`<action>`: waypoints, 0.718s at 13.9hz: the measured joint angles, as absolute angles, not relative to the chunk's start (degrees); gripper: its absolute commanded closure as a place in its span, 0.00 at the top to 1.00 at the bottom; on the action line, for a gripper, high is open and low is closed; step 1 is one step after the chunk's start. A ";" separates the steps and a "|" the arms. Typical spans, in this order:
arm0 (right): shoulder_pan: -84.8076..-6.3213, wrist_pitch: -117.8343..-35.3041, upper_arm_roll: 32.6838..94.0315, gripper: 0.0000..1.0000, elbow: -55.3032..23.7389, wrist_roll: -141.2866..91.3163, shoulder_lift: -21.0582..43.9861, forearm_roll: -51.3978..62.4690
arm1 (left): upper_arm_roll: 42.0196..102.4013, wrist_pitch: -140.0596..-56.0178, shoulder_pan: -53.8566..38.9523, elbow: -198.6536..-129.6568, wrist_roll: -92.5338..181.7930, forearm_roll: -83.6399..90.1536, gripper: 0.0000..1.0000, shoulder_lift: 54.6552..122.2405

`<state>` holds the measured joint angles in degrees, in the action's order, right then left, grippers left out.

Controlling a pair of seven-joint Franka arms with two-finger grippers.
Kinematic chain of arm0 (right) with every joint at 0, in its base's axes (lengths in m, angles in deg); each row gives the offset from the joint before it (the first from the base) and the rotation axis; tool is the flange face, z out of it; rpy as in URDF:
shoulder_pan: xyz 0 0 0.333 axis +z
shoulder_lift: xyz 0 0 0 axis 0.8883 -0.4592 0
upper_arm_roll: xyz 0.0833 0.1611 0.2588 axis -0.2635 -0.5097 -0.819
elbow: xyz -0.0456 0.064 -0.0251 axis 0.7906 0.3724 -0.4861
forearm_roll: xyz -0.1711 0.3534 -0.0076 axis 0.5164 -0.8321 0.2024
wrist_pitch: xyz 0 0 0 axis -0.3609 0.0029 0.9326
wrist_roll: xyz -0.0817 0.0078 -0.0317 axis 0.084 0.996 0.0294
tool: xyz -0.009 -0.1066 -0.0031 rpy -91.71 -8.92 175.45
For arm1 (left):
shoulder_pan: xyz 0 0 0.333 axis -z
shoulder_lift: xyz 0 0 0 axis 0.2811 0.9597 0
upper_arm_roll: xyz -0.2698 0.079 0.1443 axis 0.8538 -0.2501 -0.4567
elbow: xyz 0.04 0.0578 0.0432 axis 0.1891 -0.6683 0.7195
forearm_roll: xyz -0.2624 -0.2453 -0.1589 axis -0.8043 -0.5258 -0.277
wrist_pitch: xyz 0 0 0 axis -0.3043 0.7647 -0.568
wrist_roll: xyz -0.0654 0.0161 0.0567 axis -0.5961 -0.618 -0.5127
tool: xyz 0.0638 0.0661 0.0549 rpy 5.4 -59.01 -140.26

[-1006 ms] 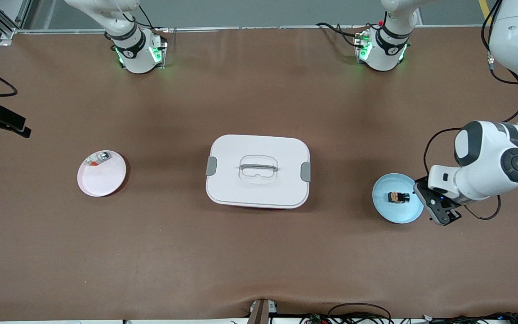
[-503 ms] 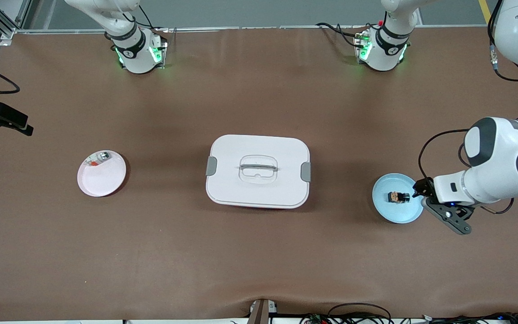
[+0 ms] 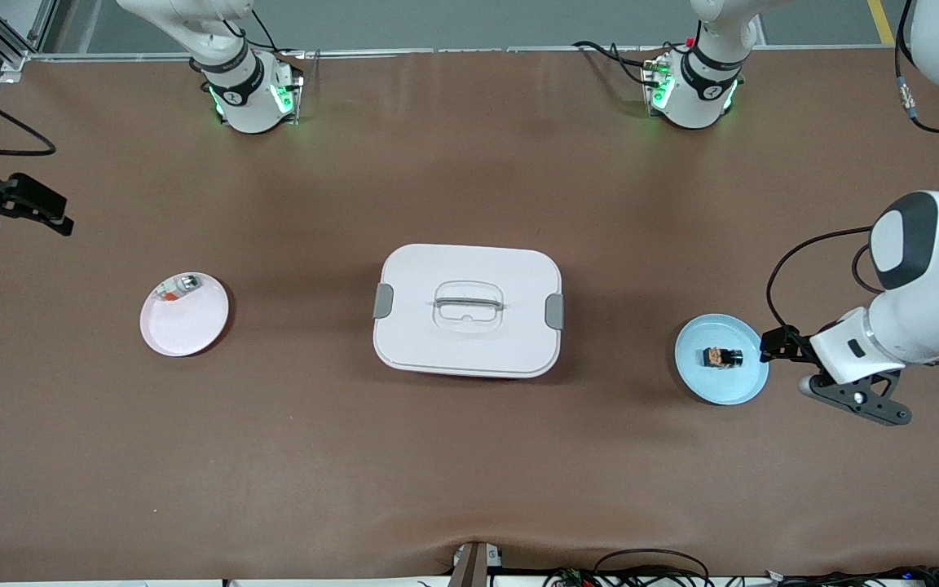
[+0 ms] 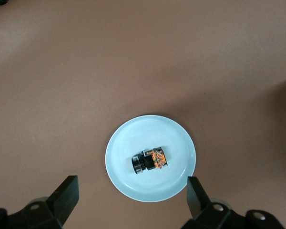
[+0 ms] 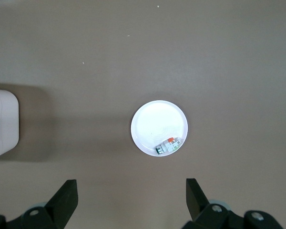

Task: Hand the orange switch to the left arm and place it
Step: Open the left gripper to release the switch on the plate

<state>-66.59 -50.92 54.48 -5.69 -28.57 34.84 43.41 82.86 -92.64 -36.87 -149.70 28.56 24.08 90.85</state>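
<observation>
The orange switch (image 3: 720, 356) is a small black block with an orange part, lying on its side in a light blue plate (image 3: 710, 383) at the left arm's end of the table. My left gripper (image 3: 775, 346) hangs open over that plate's rim. In the left wrist view the orange switch (image 4: 150, 160) lies on the blue plate (image 4: 128, 143) just ahead of my left gripper (image 4: 132, 183), untouched. The white box (image 3: 468, 310) sits shut at mid-table. My right gripper (image 3: 29, 208) hovers open and empty at the right arm's end; in the right wrist view my right gripper (image 5: 131, 188) holds nothing.
A pale pink plate (image 3: 184, 326) lies toward the right arm's end, holding a small silver-green item (image 3: 180, 285). The right wrist view shows this pink plate (image 5: 155, 119), the silver-green item (image 5: 168, 145) and a corner of the box (image 5: 2, 124). Brown mat lies between the box and each plate.
The left arm's elbow swung outward and its hand turned, the gripper staying at the blue plate's rim. The right gripper crept slightly inward over the table edge.
</observation>
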 measured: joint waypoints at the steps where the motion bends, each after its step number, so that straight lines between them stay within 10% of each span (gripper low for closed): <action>1: -66.40 -51.00 54.48 1.00 -5.97 -28.57 35.18 43.50 | 83.06 -91.81 -36.86 -149.67 31.10 24.08 1.00 90.03; 10: -66.57 -51.40 55.11 1.00 -5.98 -26.28 35.90 43.51 | 85.01 -83.15 -36.73 -149.40 45.60 24.07 1.00 82.45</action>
